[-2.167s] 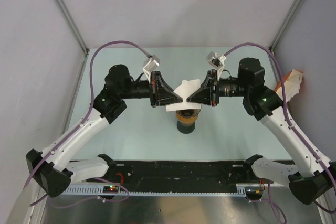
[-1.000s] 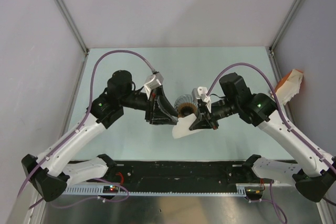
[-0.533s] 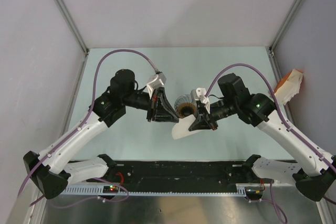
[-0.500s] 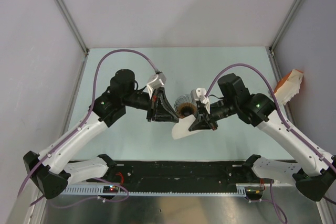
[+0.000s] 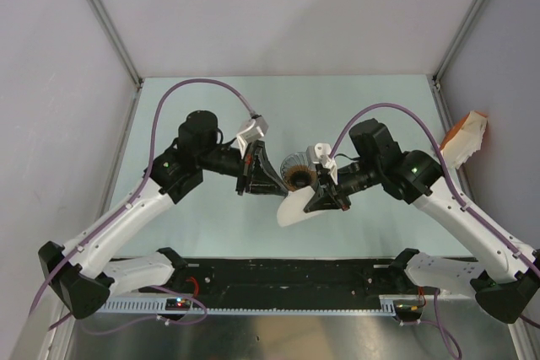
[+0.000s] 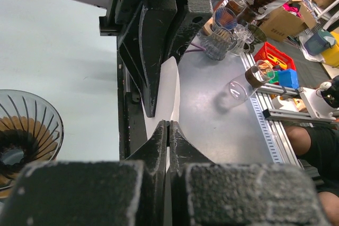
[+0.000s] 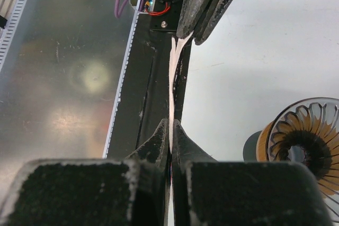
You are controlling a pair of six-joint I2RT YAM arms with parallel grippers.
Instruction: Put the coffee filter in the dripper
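Nothing legible in any of the three views: no readable text, label, brand, number or sign.

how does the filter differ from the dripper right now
The coffee filter is flat white paper; the dripper is a clear ribbed grey cone. The filter is pinched by the left gripper and right gripper; the dripper stands ungripped, no paper inside. Both lie between the arms.
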